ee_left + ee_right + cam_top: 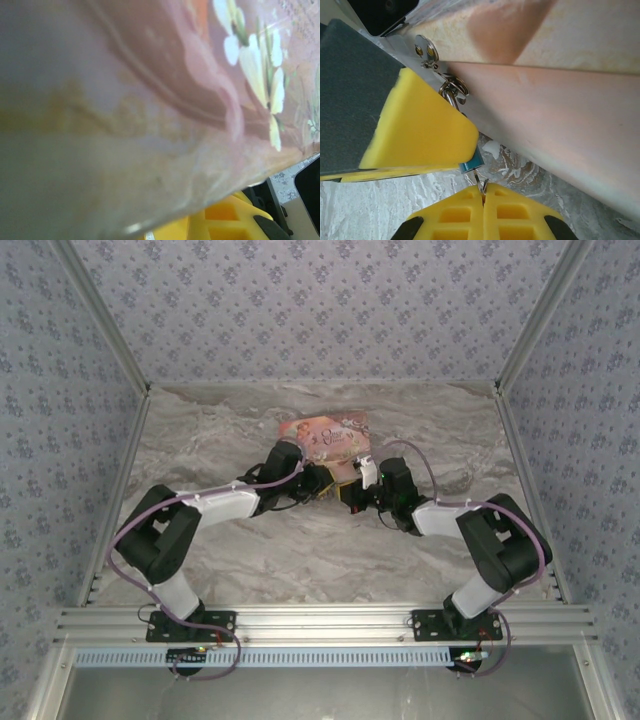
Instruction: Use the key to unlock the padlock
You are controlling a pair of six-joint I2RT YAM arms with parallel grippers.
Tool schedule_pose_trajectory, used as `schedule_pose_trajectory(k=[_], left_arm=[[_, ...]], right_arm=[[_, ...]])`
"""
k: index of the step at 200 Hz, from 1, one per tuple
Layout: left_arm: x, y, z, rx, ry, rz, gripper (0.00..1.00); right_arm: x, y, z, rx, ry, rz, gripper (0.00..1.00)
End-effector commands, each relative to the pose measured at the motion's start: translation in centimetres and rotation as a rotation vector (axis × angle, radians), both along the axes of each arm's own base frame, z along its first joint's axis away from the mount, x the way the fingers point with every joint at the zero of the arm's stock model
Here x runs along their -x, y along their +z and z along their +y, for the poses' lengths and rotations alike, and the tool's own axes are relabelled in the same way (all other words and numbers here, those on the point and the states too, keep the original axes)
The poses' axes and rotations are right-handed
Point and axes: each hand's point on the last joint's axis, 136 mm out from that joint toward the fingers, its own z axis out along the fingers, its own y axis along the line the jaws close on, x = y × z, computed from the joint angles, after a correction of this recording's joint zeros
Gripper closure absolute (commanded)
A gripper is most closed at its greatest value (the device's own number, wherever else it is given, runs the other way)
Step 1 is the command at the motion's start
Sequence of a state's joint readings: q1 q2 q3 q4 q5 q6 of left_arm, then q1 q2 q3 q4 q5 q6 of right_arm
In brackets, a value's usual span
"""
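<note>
1. The right gripper [483, 201] has its two yellow jaws pressed tight together. They pinch the key [480, 183] at their tips.
2. The key is a thin grey sliver. It pokes straight out past the tips and meets the bottom of the padlock [470, 164]. I cannot tell how far in it goes.
3. The padlock sits just past the right tips. Only a small blue corner shows, because a yellow finger [415, 125] of the left gripper [320, 482] lies over it.
4. Its silver shackle [451, 94] runs on through a metal clasp [426, 51] on the edge of the pink box [560, 105].
5. Key, padlock and shackle lie almost in one line, leading away from the right jaws.
6. I think the left jaws are squeezing the padlock.
7. I think the right arm must twist the key around that line.
</note>
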State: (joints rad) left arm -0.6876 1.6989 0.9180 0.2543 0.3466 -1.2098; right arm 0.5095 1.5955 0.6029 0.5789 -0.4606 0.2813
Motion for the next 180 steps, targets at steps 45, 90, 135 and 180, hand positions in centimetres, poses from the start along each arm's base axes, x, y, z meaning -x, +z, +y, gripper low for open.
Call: schedule_pose_trajectory(k=[45, 90, 135, 180], left_arm=[[3.8, -1.3, -3.5, 0.064, -0.164, 0.097, 0.92], [3.5, -3.3, -3.6, 0.059, -0.145, 0.128, 0.88], [3.4, -3.9, -3.0, 0.043, -0.117, 0.127, 0.73], [3.4, -2.6, -2.3, 0.032, -0.099, 0.092, 0.52]], right_arm=[[-1.4, 1.9, 1.0, -0.062, -0.044, -0.064, 1.0], [-0.3, -1.2, 0.1, -0.045, -0.091, 0.023, 1.0], [0.8, -3.1, -1.1, -0.032, -0.143, 0.076, 1.0], [1.3, -3.6, -1.3, -0.054, -0.155, 0.113, 1.0]])
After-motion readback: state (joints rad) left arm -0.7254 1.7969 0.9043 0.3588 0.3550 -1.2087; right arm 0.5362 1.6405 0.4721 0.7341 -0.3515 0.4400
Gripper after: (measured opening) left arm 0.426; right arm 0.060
